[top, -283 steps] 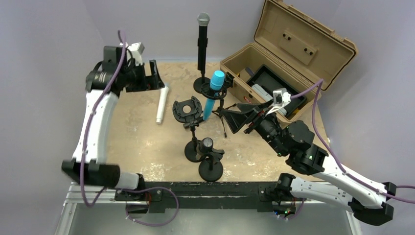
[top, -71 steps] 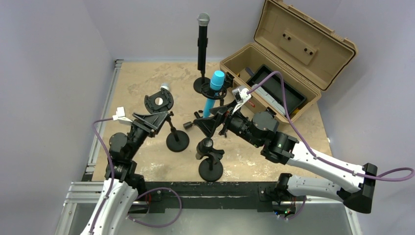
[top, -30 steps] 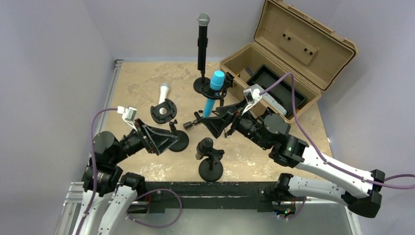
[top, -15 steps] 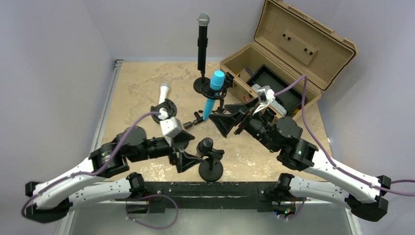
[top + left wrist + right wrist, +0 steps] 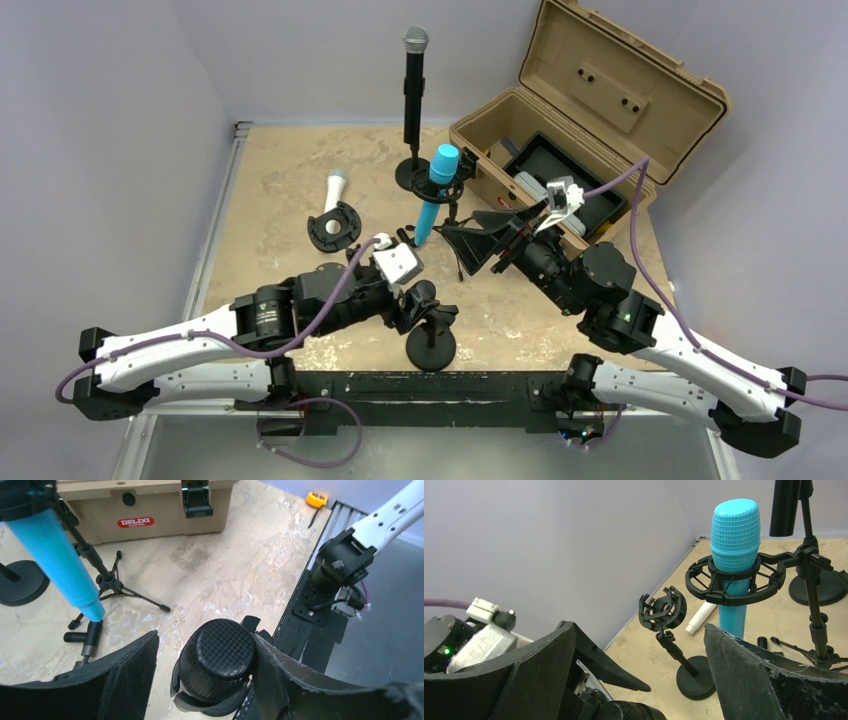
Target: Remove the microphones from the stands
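Note:
A short black microphone (image 5: 423, 296) stands in a clip on a round-base stand (image 5: 431, 348) near the front edge. My left gripper (image 5: 417, 303) is open with its jaws around the mic's mesh head (image 5: 218, 658); the right finger (image 5: 280, 675) touches the head, and the left finger (image 5: 120, 675) stands a little apart. My right gripper (image 5: 458, 250) is open and empty, just right of the blue microphone (image 5: 436, 190) in its shock mount on a tripod. In the right wrist view the blue microphone (image 5: 735, 540) is ahead, beyond the open gripper (image 5: 639, 626).
A tall black microphone (image 5: 414, 80) stands on a stand at the back. A white microphone (image 5: 331, 190) lies on the table behind an empty shock-mount stand (image 5: 333, 225). An open tan case (image 5: 580, 150) fills the back right. The tripod legs (image 5: 120, 587) spread beside the black mic.
My left arm has swung right along the front and brought its open jaws around the short black mic's head. My right gripper has drawn back a little to the right.

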